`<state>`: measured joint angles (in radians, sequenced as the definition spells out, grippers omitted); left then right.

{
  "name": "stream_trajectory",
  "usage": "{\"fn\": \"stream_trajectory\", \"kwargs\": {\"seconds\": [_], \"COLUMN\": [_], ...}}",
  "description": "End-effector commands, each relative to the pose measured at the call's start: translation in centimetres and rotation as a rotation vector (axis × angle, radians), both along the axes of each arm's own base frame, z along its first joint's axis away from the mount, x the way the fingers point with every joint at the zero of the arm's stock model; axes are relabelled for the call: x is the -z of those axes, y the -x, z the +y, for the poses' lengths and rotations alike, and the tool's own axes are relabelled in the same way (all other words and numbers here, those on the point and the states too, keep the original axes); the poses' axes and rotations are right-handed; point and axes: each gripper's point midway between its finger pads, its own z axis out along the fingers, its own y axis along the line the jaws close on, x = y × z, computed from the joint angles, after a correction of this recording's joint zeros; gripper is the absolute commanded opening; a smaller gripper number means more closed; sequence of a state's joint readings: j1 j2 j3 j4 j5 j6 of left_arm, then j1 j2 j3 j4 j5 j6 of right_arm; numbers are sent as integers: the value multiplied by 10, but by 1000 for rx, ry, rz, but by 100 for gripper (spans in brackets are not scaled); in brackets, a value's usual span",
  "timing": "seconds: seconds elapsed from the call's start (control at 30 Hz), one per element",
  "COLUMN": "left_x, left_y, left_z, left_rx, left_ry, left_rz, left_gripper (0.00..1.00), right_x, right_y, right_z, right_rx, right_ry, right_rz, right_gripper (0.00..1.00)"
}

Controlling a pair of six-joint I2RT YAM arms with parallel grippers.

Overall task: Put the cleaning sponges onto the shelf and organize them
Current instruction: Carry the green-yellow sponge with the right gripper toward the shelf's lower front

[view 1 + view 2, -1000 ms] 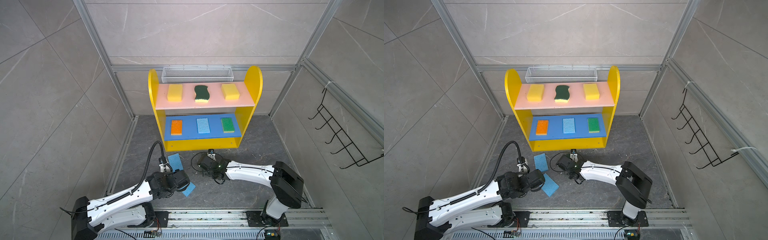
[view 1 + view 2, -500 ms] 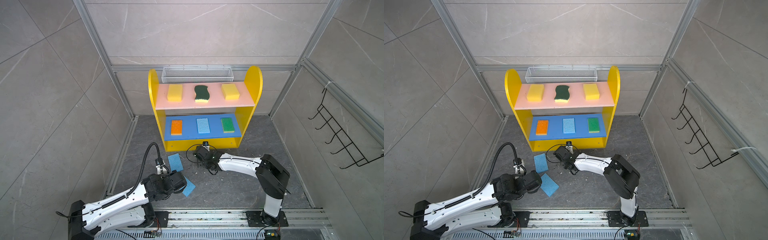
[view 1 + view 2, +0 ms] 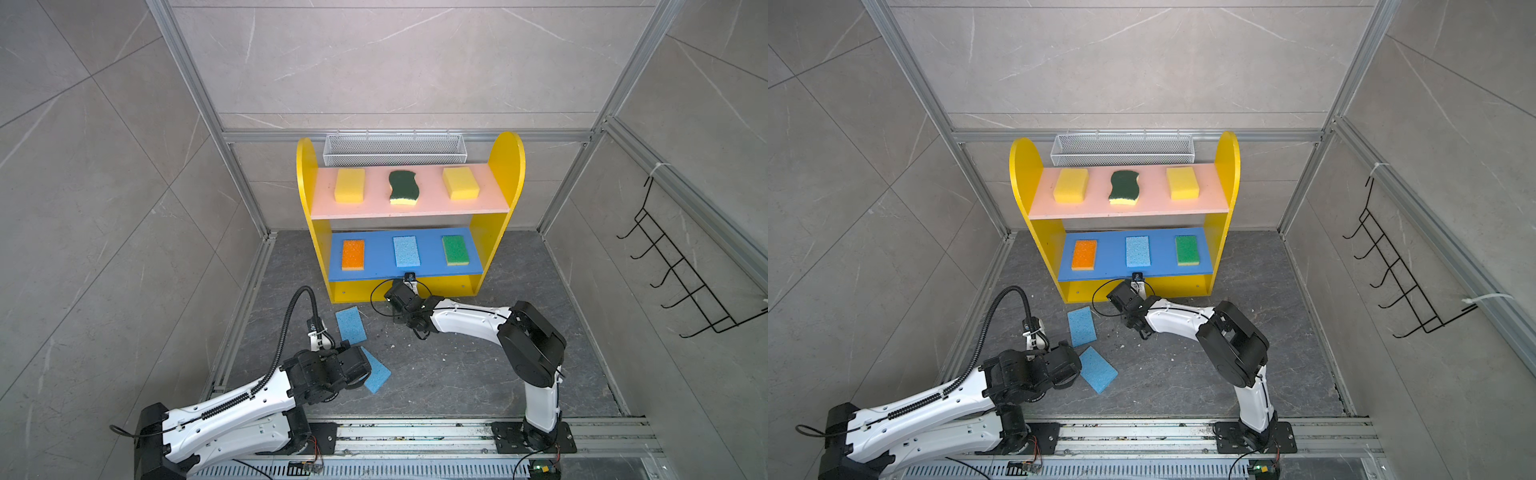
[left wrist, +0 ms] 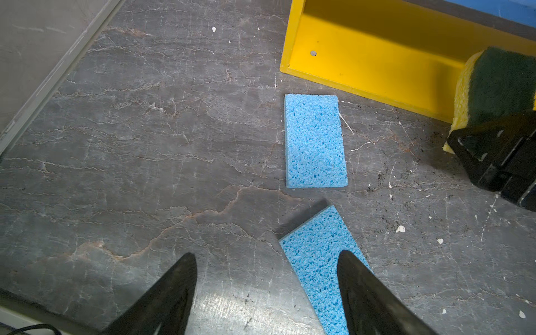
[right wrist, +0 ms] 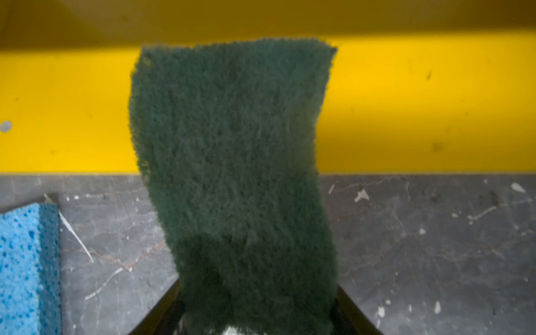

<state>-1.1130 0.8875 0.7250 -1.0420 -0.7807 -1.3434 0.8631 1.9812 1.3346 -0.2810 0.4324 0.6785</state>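
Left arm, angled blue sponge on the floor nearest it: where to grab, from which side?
Take the angled blue sponge across its short width, midway along the long edges, coming straight down. It lies flat and thin on the floor, so no side entry. Turn the open left gripper to match its skew.

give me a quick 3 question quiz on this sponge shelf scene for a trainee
1. What is the right gripper holding?
2. True or false: the left gripper is shut on a sponge.
3. How many sponges lie on the floor, off the shelf? A one, B two, C four

Key
1. A dark-green-on-yellow scourer.
2. False: its jaws stand open and empty above the floor.
3. B: two light blue sponges, one near the shelf, one by the left gripper.
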Motion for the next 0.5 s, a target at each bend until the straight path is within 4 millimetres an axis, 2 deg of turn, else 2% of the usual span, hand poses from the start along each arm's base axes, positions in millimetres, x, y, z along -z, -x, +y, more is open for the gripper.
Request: {"fn": "stream_trajectory", "kwargs": {"seconds": [0.0, 0.47], "left_x": [-4, -4], "left_y": [-1, -4], "left_z": [9, 9], "left_rx": [-23, -28], "left_ry": [-23, -42], "left_rz": [-37, -47], "left_gripper": [78, 78], "right_x": [0, 5], "right_y": [-17, -35], "right_z": [2, 3], "right_rx": [18, 31], "right_ry": [9, 5], "right_rz": [-37, -59], "right_gripper": [63, 63]}}
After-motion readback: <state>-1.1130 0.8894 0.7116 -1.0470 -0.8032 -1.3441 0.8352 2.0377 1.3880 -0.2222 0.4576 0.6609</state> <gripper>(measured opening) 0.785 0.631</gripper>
